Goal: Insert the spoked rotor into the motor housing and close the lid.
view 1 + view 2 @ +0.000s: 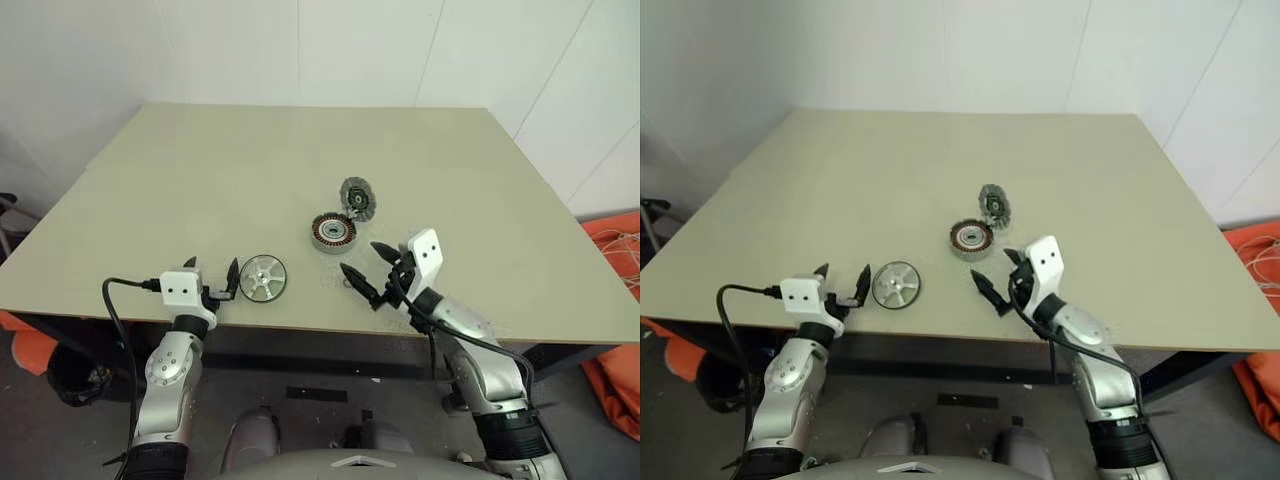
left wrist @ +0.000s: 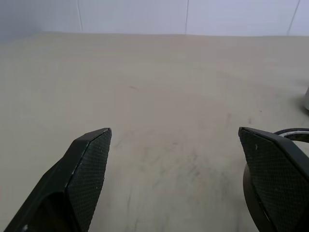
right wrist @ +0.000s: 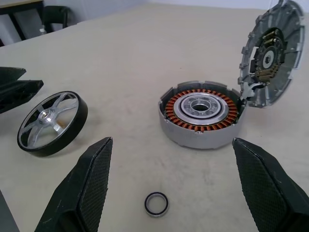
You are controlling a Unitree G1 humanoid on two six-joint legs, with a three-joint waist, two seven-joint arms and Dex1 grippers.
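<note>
Progress: we judge the task barely begun; nothing is inserted and the lid (image 3: 271, 53) stands open.
Done: as far as we can see, only the arms are placed near the parts.
Left: we must pick up the rotor (image 1: 263, 278), seat it in the housing (image 3: 202, 115), then swing the lid down.
Rotor: it lies tilted on the table (image 1: 200, 190) near the front edge, just beside the left gripper (image 1: 211, 281), well apart from the housing.
Housing: it sits mid-table, beyond the right gripper (image 1: 364, 267), with its cavity facing up.
Lid: it is tilted up at the housing's far side, seemingly joined at the rim.
Left jaws: released, spread wide, empty.
Right jaws: released, spread wide, empty.
Materials: the rotor has bright metal spokes and hub, with a dark outer band; the housing has a grey notched shell, copper-brown windings and a pale silver centre.
Lid face: grey ribbed disc with dark patches and a toothed edge.
Ring (image 3: 156, 204): a small dark ring lies loose on the table in front of the housing.
Fingers: black, wedge-shaped, with finely textured pads (image 3: 91, 183).
Table: matte beige, faintly scuffed.
</note>
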